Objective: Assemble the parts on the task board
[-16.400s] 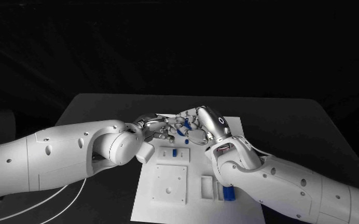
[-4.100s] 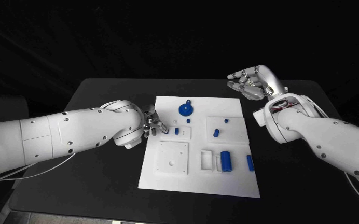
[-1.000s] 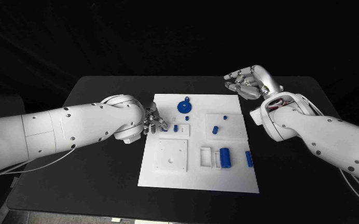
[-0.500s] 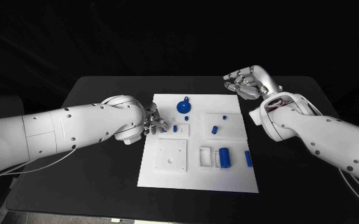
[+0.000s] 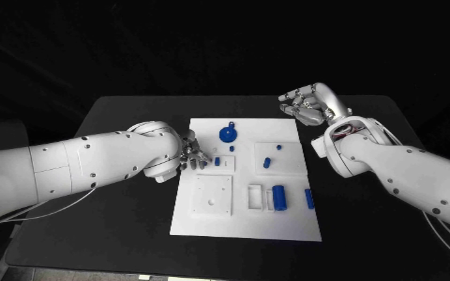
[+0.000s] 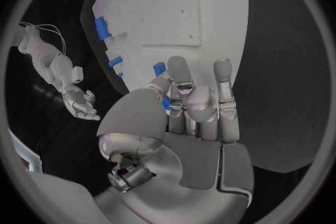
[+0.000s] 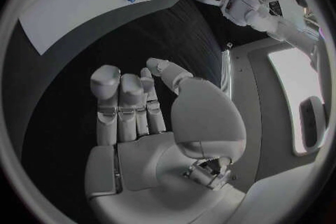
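- Two hands: which is nearer the small blue peg (image 5: 216, 161)?
- Left hand (image 5: 192, 155). Peg's just right of its curled fingers, on task board (image 5: 246, 229), left side. Pinching anything? Can't tell.
- Right hand (image 5: 309, 104)?
- Far right, fingers loose, empty.

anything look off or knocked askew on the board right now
Nothing stands out. The task board lies flat on the black table, and the blue parts on it look tidy. The left robot hand is at the board's edge; the right robot hand is raised beyond it, holding nothing.
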Motion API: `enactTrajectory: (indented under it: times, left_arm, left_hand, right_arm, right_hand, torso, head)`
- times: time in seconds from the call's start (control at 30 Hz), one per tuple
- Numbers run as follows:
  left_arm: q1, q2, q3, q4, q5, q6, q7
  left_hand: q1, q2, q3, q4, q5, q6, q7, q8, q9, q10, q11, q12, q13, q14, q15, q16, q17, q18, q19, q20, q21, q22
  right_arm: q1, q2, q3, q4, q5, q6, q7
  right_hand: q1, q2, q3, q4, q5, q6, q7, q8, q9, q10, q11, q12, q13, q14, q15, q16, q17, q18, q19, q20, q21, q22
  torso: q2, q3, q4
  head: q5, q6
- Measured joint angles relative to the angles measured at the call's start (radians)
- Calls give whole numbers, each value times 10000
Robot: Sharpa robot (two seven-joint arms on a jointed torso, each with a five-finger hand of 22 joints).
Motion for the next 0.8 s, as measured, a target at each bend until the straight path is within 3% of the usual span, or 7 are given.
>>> enactTrajectory:
  times: [0.07, 0.17, 0.43, 0.53, 0.6, 0.73, 0.8]
  left_arm:
    - [-5, 9, -4, -34, 11, -42, -22]
    - [-8, 25, -5, -50, 27, -85, -45]
    - [-8, 26, -5, -82, 56, -144, -62]
    - [-8, -6, -5, -88, 62, -165, -63]
    - [-8, -45, -5, -89, 66, -180, -63]
    - [-8, -135, -4, -74, 80, -215, -63]
    - [-8, -178, -2, -55, 101, -240, -58]
  left_hand:
    - [77, -364, 16, 422, -17, 105, -55, -17, -80, 0, 0, 0, -49, 0, 0, -23, -29, -169, 42, -42, -67, 0]
    - [104, -727, 121, 755, -17, 90, -10, -7, -111, 0, 0, 0, -91, 1, 1, -23, -36, -163, 94, -94, -128, -1]
    - [173, -956, 221, 926, -58, 90, -10, 4, -121, -1, 0, 0, -118, 1, 1, -23, -48, -163, 55, -133, -186, -1]
    - [194, -1273, 273, 1231, -319, 90, -10, 4, -143, -2, 1, 0, -127, 1, 2, -23, -57, -163, 55, -133, -193, -2]
    - [161, -1602, 298, 1663, -559, 89, -10, 4, -153, -2, 1, 0, -132, 2, 2, -23, -57, -163, 55, -133, -193, -1]
    - [-202, -2151, -30, 2332, -636, 89, -10, 4, -178, -3, 1, 0, -161, -37, -37, -34, -69, -162, 92, -169, -229, -2]
    - [-258, -2165, -1120, 2642, -636, 89, -10, 0, -208, -3, 2, 0, -177, -50, -50, -70, -88, -319, 108, -228, -229, -2]
  right_arm:
    - [-7, 0, 0, -1, 0, 2, -1]
    - [-10, 1, 0, -2, 0, 7, -2]
    - [-21, -6, -3, -4, 0, 21, -5]
    - [-27, -7, -3, -4, 0, 24, -6]
    - [-32, -7, -3, -4, 1, 26, -7]
    - [-54, -11, -5, -4, 1, 28, -8]
    - [-60, -11, -5, -7, 1, 29, -8]
  right_hand:
    - [0, 0, 0, 0, 0, 0, 0, 0, 0, 0, 0, 0, 0, 0, 0, 0, 0, -1, 0, 0, 0, 0]
    - [0, 0, 56, -1, -1, -26, 25, 0, 0, 0, 0, 0, 1, 0, 0, 0, -3, -1, 0, 0, 0, 0]
    - [0, 0, 55, -1, -2, -27, 27, 0, 0, 0, 0, 0, 1, 0, 0, 0, -9, 0, 0, 0, 0, 0]
    - [1, 0, 56, -1, -2, -27, 26, 0, 0, 0, 0, 0, 2, 0, 0, 0, -8, 0, 0, 0, 0, 0]
    - [1, 0, 55, -1, -2, -27, 26, 0, 0, 0, 0, 0, 2, 0, 0, 0, -9, 0, 0, 0, 0, 0]
    - [-41, -42, 55, -1, 45, -27, 26, 0, 0, 0, 0, 0, 2, 0, 0, 0, -8, -1, 0, 0, 0, 0]
    - [-44, -45, 55, -1, 45, -27, 26, 0, 0, 0, 0, 0, 2, 0, 0, 0, -8, 0, 0, 0, 0, 0]
  torso:
    - [0, -1, -1]
    - [-2, -5, 0]
    - [-5, -5, 5]
    - [-8, -5, 6]
    - [-8, -7, 6]
    - [-8, -12, 6]
    - [-7, -18, 6]
  head:
    - [0, 0]
    - [-7, -2]
    - [-22, -10]
    - [-23, -11]
    - [-27, -11]
    - [-26, -5]
    - [-23, 2]
